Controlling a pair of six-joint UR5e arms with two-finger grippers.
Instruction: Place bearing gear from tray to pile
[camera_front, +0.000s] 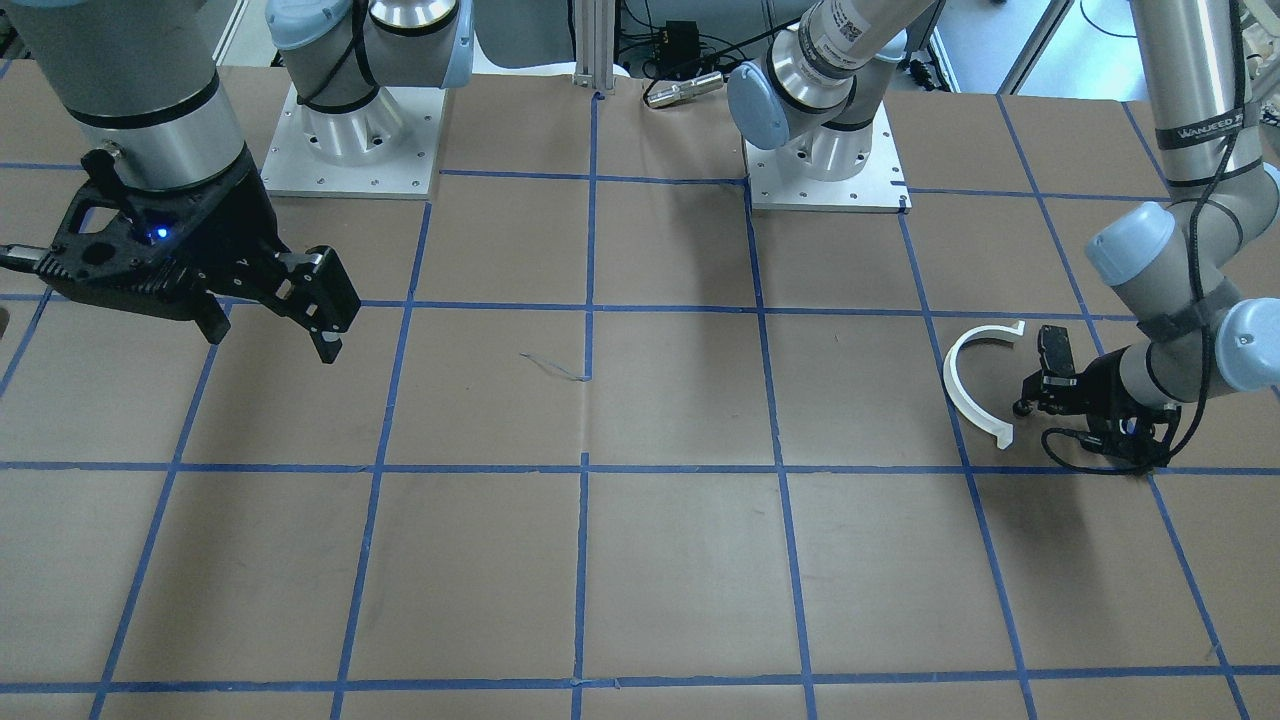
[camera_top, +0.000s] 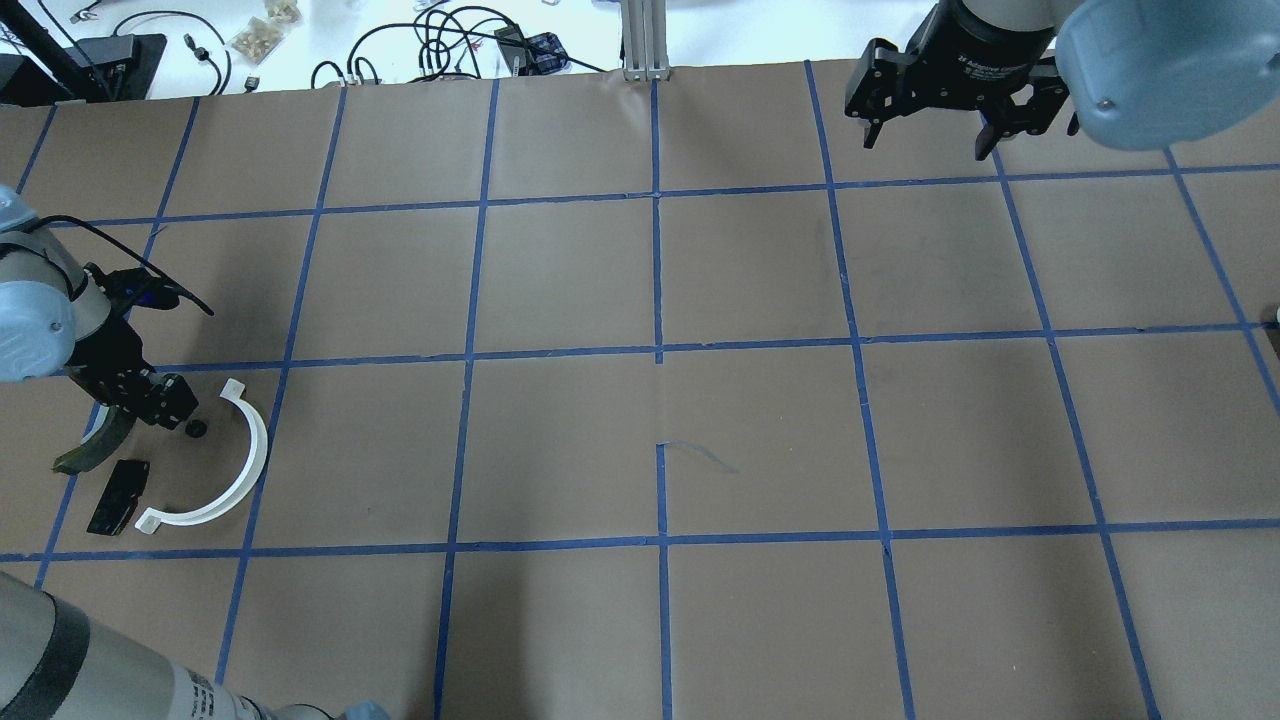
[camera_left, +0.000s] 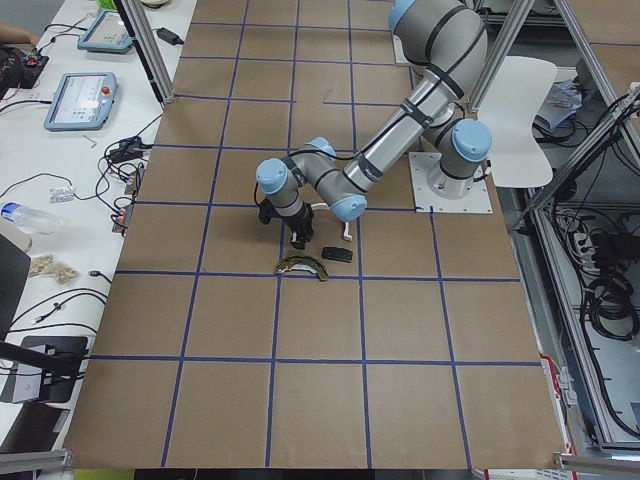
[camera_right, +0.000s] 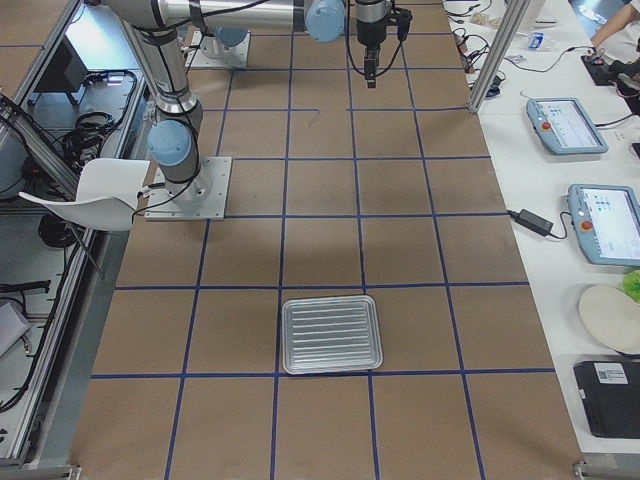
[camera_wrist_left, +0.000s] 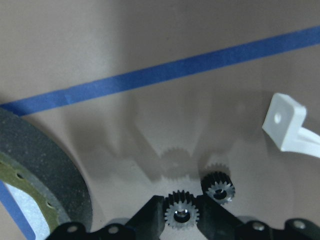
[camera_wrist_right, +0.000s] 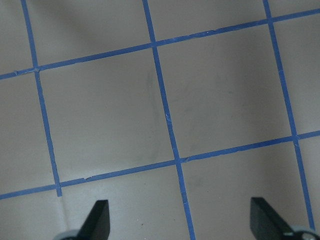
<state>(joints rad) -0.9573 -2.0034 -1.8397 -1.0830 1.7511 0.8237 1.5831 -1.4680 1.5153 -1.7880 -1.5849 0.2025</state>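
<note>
My left gripper (camera_wrist_left: 180, 206) is shut on a small black bearing gear (camera_wrist_left: 180, 216) and holds it just above the paper, over the pile. A second black gear (camera_wrist_left: 218, 187) lies on the table beside it and also shows in the overhead view (camera_top: 196, 428). The pile holds a white half-ring arc (camera_top: 225, 470), a flat black pad (camera_top: 118, 495) and a dark olive curved shoe (camera_top: 95, 445). My left gripper (camera_top: 165, 400) sits between the shoe and the arc. The silver tray (camera_right: 331, 334) looks empty. My right gripper (camera_wrist_right: 181, 220) is open and empty, far from the pile.
The table is brown paper with a blue tape grid (camera_top: 658, 355). Both arm bases (camera_front: 350, 150) stand at the robot's edge. Cables and small parts (camera_top: 440, 40) lie past the far edge. The right arm (camera_top: 950, 70) hovers over the far right squares.
</note>
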